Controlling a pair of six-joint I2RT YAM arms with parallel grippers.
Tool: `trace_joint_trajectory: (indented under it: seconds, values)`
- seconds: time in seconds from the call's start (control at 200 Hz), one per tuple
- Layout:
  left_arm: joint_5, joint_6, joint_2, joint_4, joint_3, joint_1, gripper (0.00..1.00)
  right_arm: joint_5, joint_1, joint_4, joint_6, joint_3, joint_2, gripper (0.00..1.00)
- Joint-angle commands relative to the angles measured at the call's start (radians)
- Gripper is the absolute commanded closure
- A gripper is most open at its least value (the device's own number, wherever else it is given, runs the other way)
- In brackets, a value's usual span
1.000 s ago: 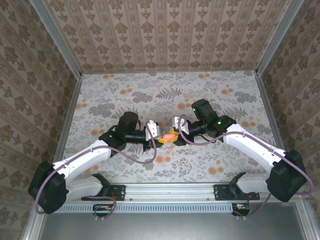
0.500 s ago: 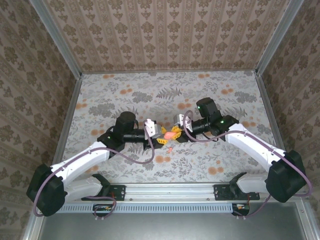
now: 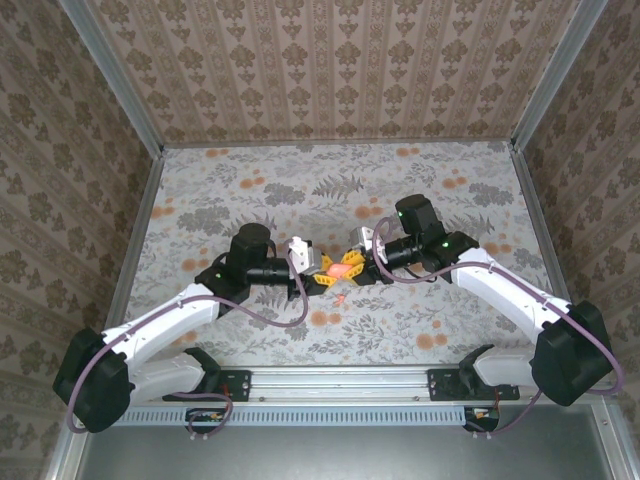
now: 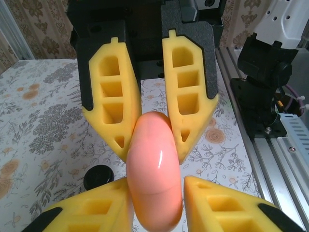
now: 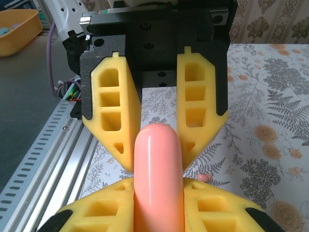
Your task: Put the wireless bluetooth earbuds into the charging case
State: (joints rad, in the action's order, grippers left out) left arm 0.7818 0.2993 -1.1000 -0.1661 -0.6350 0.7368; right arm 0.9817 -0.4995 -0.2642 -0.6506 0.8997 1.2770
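The salmon-pink charging case (image 3: 341,270) hangs above the table's middle between both grippers, lid closed. My right gripper (image 5: 158,182) is shut on it, both yellow pads pressed against the case (image 5: 158,169). My left gripper (image 4: 157,180) faces it from the other side and straddles the case (image 4: 153,174). Its left pad touches the case, while a narrow gap shows at its right pad, so its jaws stand slightly open. In the top view the left gripper (image 3: 322,273) and right gripper (image 3: 358,266) meet tip to tip. The earbuds are on the cloth below the grippers.
A round black disc (image 4: 99,176) lies on the floral table cloth under the left gripper. The small pink earbuds lie on the cloth beside the right gripper. The aluminium rail (image 3: 340,382) runs along the near edge, and walls enclose the table.
The left jaws widened off the case, then narrowed partway again. The right gripper closed a little on the case and shifted slightly right and away.
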Motion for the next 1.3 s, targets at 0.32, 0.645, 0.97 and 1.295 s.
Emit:
trace_joint_trajectory:
  seconds: [0.32, 0.645, 0.97, 1.295]
  values:
    - [0.02, 0.006, -0.002, 0.011, 0.0, -0.007, 0.79, 0.058, 0.044, 0.013, 0.025, -0.03, -0.054, 0.6]
    - [0.02, 0.003, -0.005, -0.006, 0.001, -0.007, 0.79, 0.124, 0.072, 0.062, 0.085, -0.052, -0.045, 0.55]
    - [0.017, -0.007, 0.001, -0.021, 0.0, -0.007, 0.79, 0.14, 0.07, 0.056, 0.099, -0.023, -0.006, 0.6]
    - [0.014, -0.002, -0.003, -0.009, -0.001, -0.007, 0.68, 0.11, 0.063, -0.012, 0.049, 0.004, -0.01, 0.78]
